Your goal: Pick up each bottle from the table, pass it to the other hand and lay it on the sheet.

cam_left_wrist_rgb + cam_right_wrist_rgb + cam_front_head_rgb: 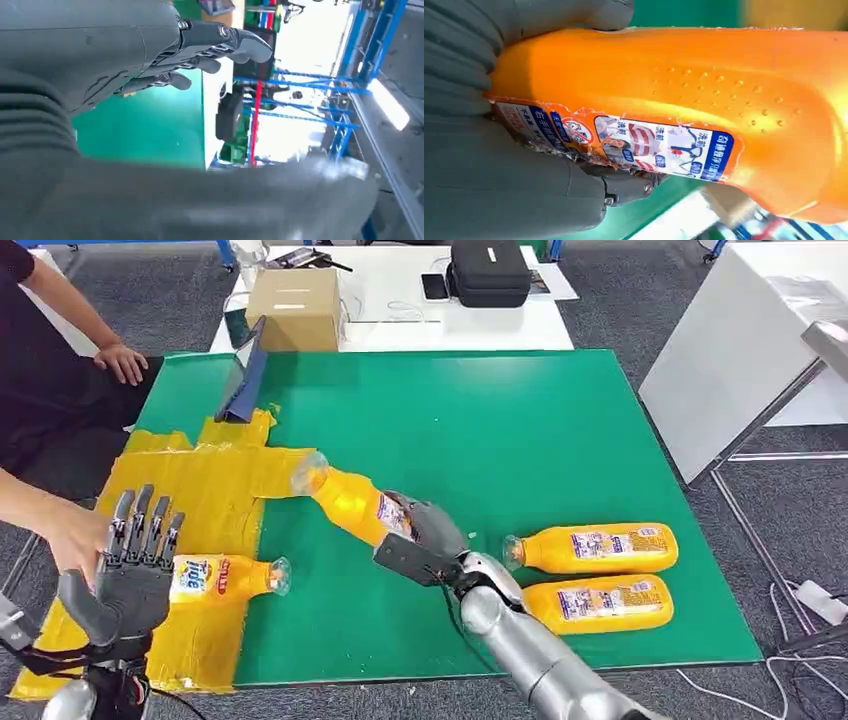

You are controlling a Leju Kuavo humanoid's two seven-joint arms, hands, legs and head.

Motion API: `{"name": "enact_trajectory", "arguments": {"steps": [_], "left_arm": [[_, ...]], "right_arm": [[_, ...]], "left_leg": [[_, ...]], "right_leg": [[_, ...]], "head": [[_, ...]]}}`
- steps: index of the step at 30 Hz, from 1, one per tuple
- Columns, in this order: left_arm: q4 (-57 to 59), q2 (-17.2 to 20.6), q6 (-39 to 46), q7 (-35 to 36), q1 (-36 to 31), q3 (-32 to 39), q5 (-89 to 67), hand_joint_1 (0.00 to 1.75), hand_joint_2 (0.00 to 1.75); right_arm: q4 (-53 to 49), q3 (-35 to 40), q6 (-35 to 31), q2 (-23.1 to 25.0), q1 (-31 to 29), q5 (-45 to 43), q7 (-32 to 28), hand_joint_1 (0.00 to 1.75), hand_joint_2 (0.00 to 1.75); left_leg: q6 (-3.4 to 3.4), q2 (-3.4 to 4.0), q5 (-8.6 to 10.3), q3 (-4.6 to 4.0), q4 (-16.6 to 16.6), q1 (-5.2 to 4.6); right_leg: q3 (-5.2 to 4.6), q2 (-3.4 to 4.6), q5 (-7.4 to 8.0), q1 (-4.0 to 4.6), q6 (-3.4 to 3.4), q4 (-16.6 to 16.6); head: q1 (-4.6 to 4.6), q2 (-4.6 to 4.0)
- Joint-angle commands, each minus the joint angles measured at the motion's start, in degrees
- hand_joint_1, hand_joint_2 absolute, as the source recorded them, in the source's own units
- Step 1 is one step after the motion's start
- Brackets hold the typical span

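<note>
My right hand [425,540] grips an orange bottle [352,502] by its base and holds it above the green mat [520,440], cap pointing toward the yellow sheet [200,490]. The right wrist view shows the same orange bottle [704,100] close up with my right hand [499,150] wrapped around its labelled end. My left hand [130,570] is raised over the sheet's near part, fingers spread and empty; in the left wrist view the left hand [125,55] holds nothing. One bottle [225,577] lies on the sheet beside it. Two more bottles [595,548] [600,604] lie on the mat at the right.
A person sits at the left, one hand [122,362] at the table's far corner, another hand [70,538] just behind my left hand. A tablet [245,375] leans at the mat's far left, with a cardboard box [295,308] behind. A white table [740,350] stands at right.
</note>
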Motion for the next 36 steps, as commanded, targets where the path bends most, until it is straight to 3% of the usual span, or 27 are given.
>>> {"name": "enact_trajectory", "arguments": {"steps": [1,2,3,9,16,20,25,26,36], "left_arm": [[-6.0,-2.0,1.9,-1.2,3.7,-7.8,-3.5,0.0,1.75],[-6.5,-1.9,2.1,-2.0,4.1,-8.7,-4.8,0.0,1.75],[-6.9,-2.0,2.4,-2.6,4.4,-9.4,-5.9,0.0,1.75],[-8.4,-1.2,3.5,-4.2,5.0,-14.5,-10.7,0.0,1.75],[-8.4,-1.1,3.6,-4.2,5.0,-14.5,-10.7,0.0,1.75],[-8.5,-0.5,3.3,-4.3,5.6,-17.9,-12.7,0.0,1.75],[-7.5,0.5,5.5,-4.0,5.7,-20.6,-14.4,0.0,1.75],[-7.2,0.6,5.5,-4.0,5.6,-20.6,-14.3,1.75,1.75],[-6.3,1.6,5.0,-4.4,6.0,-20.2,-14.0,1.75,1.75]], "right_arm": [[-16.6,-1.1,2.9,2.3,7.5,1.3,-1.4,1.75,1.75],[-16.1,0.1,3.4,2.6,7.3,1.7,-1.2,1.75,1.75],[-15.7,0.8,3.6,3.0,7.3,1.7,-1.2,1.75,1.75],[-10.5,6.2,5.7,4.8,5.0,2.6,-0.2,1.75,1.75],[-10.5,6.1,5.8,4.7,4.9,2.6,-0.2,1.75,1.75],[-8.3,8.2,6.7,5.8,4.2,2.8,0.1,1.75,1.75],[-6.5,14.5,7.8,8.0,4.4,5.3,0.2,1.75,1.75],[-6.5,15.2,7.8,8.1,4.5,5.7,0.2,1.75,1.75],[-7.9,19.6,7.9,9.0,4.5,6.7,0.2,1.75,1.75]], "left_leg": [[-0.09,0.02,-0.26,0.42,0.1,0.06],[-0.16,0.04,-0.46,0.8,0.1,0.07],[-0.06,0.04,-0.12,0.16,0.0,0.06],[-0.11,0.05,-0.15,0.29,0.0,0.04],[-0.09,-0.01,-0.15,0.35,-0.1,0.05],[-0.1,0.06,-0.18,0.36,0.0,0.06],[-0.1,0.1,-0.11,0.23,-0.1,0.03],[-0.14,0.14,-0.19,0.41,-0.1,0.05],[-0.09,0.05,-0.09,0.22,-0.1,0.04]], "right_leg": [[0.4,0.15,-0.26,0.04,-0.18,0.1],[0.73,0.27,-0.47,0.04,-0.31,0.2],[0.14,0.12,-0.12,0.05,-0.06,0.0],[0.21,0.14,-0.21,0.03,-0.16,0.0],[0.32,0.08,-0.19,0.02,-0.08,0.0],[0.33,0.16,-0.19,0.03,-0.1,0.0],[0.17,0.17,-0.11,0.01,-0.07,0.0],[0.32,0.24,-0.18,0.03,-0.13,0.0],[0.16,0.11,-0.17,0.0,-0.1,0.0]], "head": [[0.02,0.0],[0.0,0.0],[0.0,0.0],[0.0,0.0],[0.02,0.0],[0.02,0.0],[-0.02,0.0],[0.02,0.0],[0.0,0.0]]}}
